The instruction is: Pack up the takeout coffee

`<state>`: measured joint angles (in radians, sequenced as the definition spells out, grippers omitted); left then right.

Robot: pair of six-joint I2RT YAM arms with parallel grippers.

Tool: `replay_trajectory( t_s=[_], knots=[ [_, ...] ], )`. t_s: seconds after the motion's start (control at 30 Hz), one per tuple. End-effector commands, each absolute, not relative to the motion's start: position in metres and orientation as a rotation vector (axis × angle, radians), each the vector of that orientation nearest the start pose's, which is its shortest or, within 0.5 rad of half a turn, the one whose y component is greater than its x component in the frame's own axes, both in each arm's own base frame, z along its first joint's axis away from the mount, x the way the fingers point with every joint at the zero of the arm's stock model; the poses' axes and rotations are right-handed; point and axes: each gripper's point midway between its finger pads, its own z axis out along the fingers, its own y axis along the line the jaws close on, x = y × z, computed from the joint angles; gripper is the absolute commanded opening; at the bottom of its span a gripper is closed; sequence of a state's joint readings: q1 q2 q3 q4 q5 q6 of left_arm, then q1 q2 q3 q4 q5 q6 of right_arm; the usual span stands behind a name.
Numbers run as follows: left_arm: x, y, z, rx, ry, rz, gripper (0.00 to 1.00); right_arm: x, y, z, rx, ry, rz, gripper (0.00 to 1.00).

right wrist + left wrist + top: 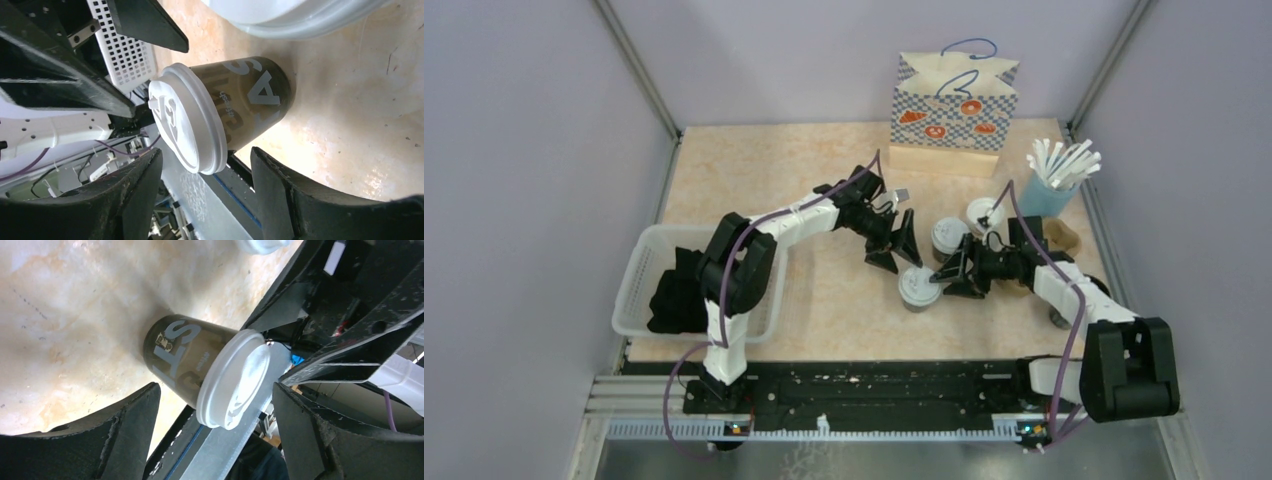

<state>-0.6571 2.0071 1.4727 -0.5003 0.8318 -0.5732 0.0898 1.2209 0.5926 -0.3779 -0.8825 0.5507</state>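
One takeout coffee cup (917, 287), dark with a pale lid, stands upright on the table between my two grippers. The left gripper (896, 252) is open just behind and left of it. In the left wrist view the cup (190, 357) sits ahead of the wide-apart fingers (125, 430), untouched by either. From the right, my right gripper (952, 278) is also open. Its wrist view shows the same cup (245, 105) just beyond the fingertips (272, 180), with a gap on both sides. A second lidded cup (948, 238) stands just behind.
A checked paper bag (954, 115) stands open at the back. A blue holder with white sticks (1052, 185) is at the right, with a third white-lidded cup (986, 215) near it. At the left, a white basket (639, 290) holds black cloth.
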Motion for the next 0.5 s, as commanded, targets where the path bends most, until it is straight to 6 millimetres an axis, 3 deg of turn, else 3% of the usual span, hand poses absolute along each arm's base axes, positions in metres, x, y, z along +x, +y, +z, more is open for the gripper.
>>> replay_trajectory(
  t_s=[0.0,0.13,0.27,0.37,0.47],
  knots=[
    [0.264,-0.389,0.122,0.500,2.759,-1.493,0.90,0.226,0.169,0.112,0.212,2.531,1.364,0.66],
    [0.261,-0.391,0.107,0.502,2.800,-1.489,0.85,0.236,0.168,0.098,0.234,2.538,1.335,0.64],
    [0.253,-0.385,0.088,0.485,2.842,-1.460,0.77,0.241,0.171,0.087,0.294,2.524,1.382,0.51],
    [0.248,-0.376,0.071,0.460,2.876,-1.408,0.66,0.236,0.168,0.074,0.326,2.545,1.342,0.48],
    [0.241,-0.368,0.061,0.434,2.900,-1.378,0.64,0.229,0.163,0.066,0.320,2.582,1.292,0.47]
  ],
)
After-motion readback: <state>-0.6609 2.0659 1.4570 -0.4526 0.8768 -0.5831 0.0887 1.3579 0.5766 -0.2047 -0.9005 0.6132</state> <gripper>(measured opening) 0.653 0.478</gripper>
